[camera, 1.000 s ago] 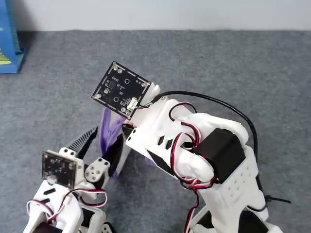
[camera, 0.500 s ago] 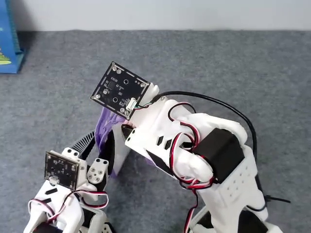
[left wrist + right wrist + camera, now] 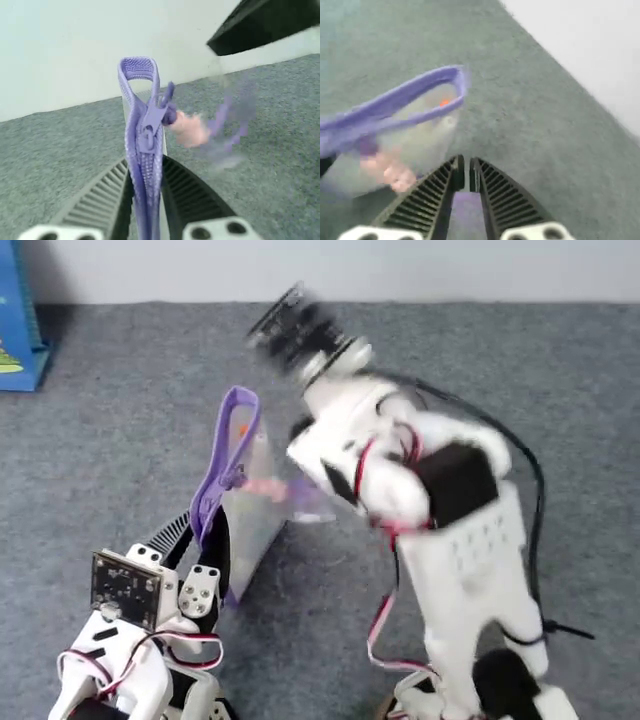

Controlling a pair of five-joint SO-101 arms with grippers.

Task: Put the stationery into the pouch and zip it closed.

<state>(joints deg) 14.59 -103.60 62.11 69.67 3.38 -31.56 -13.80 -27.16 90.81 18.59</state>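
Pouch held upright by its zip edge

At 7 o'clock in the high view, the left gripper (image 3: 205, 545) has its jaws clenched on the purple zip band of the pouch (image 3: 245, 505), which stands at 9 o'clock on the grey table (image 3: 500, 360). The pouch looks light, soft and floppy. The band is its firm part, and the small zip pull (image 3: 149, 127) is the place to pinch. At 1 o'clock the right gripper (image 3: 465, 162) is apart from the pouch, jaws pressed almost together.

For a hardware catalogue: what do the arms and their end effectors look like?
The left arm and right arm are white shells with red, white and black cables and a black circuit-board camera at each wrist. The left end effector and right end effector have black ribbed fingers.
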